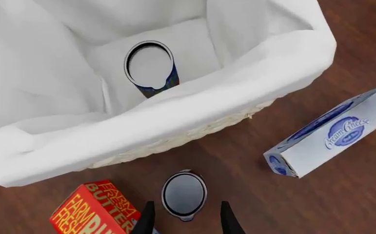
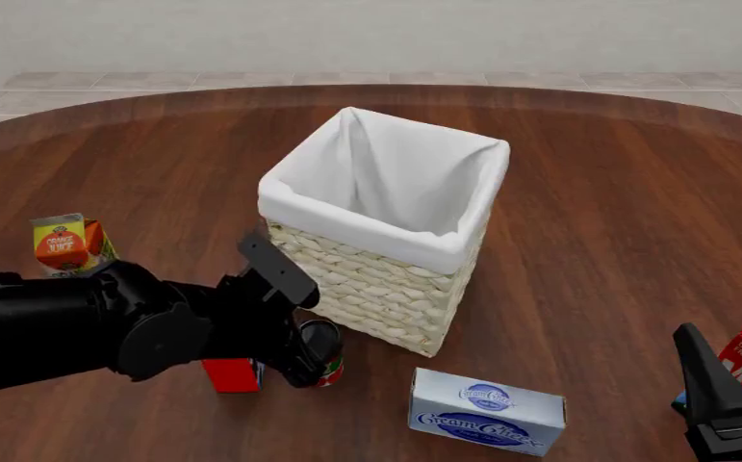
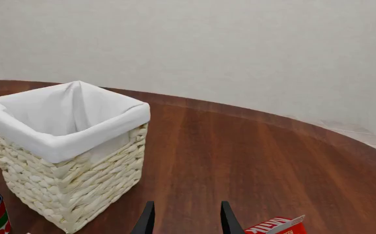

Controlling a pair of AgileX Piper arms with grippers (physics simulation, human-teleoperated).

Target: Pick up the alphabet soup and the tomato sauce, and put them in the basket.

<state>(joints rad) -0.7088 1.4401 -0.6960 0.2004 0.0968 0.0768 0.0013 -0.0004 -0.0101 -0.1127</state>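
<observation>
Alphabet soup (image 1: 150, 66): 1, in basket (image 1: 194, 129) | tomato sauce (image 1: 184, 194): 1, on table | both fingers spread, seemingly empty

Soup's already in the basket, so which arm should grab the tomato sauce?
Left. The left gripper hangs open right over the tomato sauce beside the basket; the right gripper is far off near the milk carton.

The left arm reaches in from the near left, bent forward and downward, its left gripper (image 1: 184, 222) pointing down with jaws parted. The right arm sits low at the near right corner, right gripper (image 3: 184, 217) spread, aimed level toward the far side.
</observation>
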